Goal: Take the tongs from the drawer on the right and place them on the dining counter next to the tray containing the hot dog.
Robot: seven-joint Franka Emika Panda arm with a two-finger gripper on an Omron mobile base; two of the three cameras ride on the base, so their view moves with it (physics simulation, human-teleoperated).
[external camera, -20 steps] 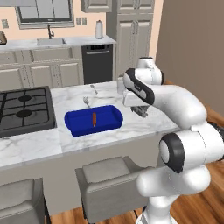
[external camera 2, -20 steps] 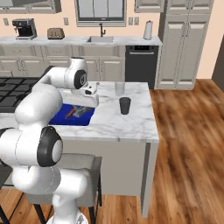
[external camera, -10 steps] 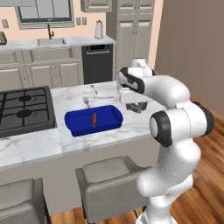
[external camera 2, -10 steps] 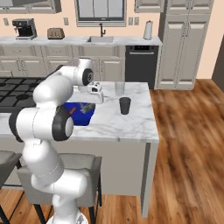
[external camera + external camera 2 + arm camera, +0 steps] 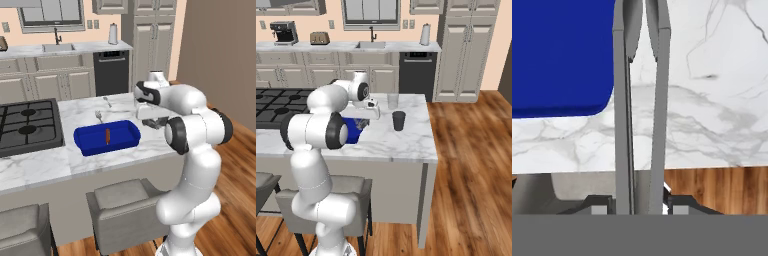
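Now, line by line:

Gripper: the gripper (image 5: pixel 640 204) is closed on the tongs (image 5: pixel 639 100) — both slim grey arms run up from between the dark tips, so it is holding them by their joined end, as far as the hand view shows.

Tongs, place: held above the dining counter (image 5: pixel 150 142), just off the right end of the tray (image 5: pixel 107 137); in the hand view their far tips lie over the tray's rounded corner (image 5: pixel 587 95) and the marble beside it.

Hot dog: the hot dog (image 5: pixel 107 136) lies in the middle of the tray, apart from the tongs.

Risk, tray: the tips sit close to the blue rim — lowered here, they could land on it or tip into the tray rather than beside it.

Risk, edge: the counter's near edge and the wooden floor (image 5: pixel 712 190) show just under the hand; released too near it, the long tongs might overhang and slide off.

Risk, cups: a dark cup (image 5: pixel 399 120) and a clear glass (image 5: pixel 392 101) stand toward the right end; a wide swing could knock them.
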